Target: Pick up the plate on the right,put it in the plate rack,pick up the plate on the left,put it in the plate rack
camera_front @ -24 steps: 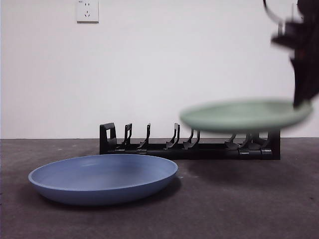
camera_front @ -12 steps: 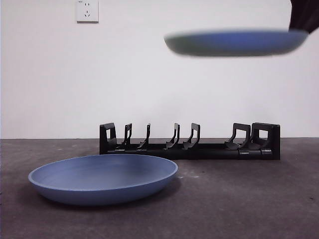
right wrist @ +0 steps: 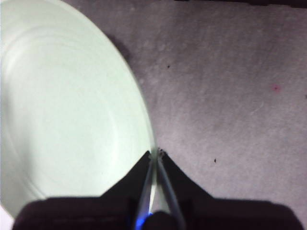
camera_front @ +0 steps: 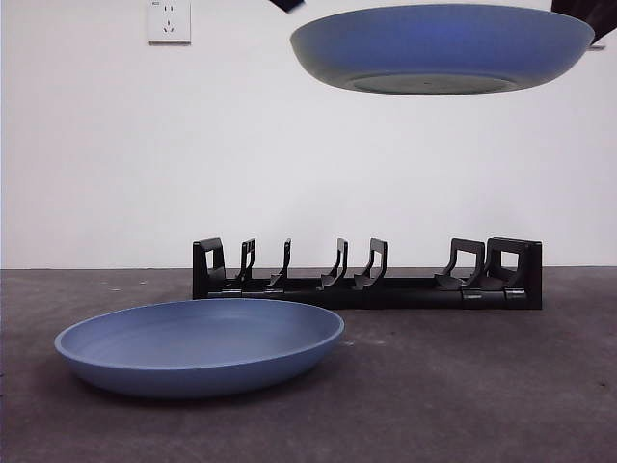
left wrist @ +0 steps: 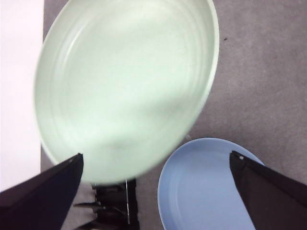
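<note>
Top of the front frame: green plate [camera_front: 442, 48] held high and level above the rack [camera_front: 366, 275], rim pinched in the closed right gripper [right wrist: 156, 155]. First placement under way; next it needs tipping upright and lowering between prongs. Blue plate [camera_front: 200, 345] lower left, clear of the rack. Left gripper [left wrist: 153, 163] wide open, empty.

Dark grey table [camera_front: 482, 386] — blue plate [camera_front: 200, 345] in front, plate rack [camera_front: 366, 275] behind, seemingly apart
</note>
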Controlling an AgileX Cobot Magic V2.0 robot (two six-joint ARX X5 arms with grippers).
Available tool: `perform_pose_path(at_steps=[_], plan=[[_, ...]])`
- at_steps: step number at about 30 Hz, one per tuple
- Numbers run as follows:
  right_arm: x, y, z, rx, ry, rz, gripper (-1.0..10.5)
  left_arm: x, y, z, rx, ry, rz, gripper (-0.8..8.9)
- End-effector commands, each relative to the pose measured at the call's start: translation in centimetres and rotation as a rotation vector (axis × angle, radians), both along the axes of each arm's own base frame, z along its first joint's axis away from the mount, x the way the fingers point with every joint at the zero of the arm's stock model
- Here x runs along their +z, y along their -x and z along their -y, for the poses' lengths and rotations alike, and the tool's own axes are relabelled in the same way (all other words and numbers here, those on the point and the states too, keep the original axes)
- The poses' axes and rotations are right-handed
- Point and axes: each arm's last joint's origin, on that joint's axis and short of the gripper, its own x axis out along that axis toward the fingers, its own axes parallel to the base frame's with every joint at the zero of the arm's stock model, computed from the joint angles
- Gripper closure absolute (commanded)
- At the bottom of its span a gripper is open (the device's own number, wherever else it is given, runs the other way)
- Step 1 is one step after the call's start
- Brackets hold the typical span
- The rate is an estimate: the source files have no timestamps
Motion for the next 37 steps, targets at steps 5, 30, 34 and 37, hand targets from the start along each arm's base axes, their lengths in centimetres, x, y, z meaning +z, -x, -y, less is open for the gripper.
perform_pose_path(at_steps=[5, 30, 34, 37], plan=[[0.12, 0.0, -0.33, 0.019, -0.006, 0.002, 9.6, -0.66, -0.32, 1.02, -0.052, -0.044, 0.035, 2.77], [0.19, 0.22, -0.78, 0.054, -0.067, -0.017, 9.6, -0.97, -0.15, 1.08, -0.099, -0.047, -0.014, 7.97], [0.18, 0.22, -0.78, 0.054, -0.067, -0.018, 9.6, -1.06, -0.1, 1.01, -0.103, -0.056, -0.024, 8.22], [0.19, 0.22, -0.78, 0.054, -0.066, -0.017, 9.6, -1.19, 0.05, 0.98, -0.134, -0.055, -0.056, 8.22]])
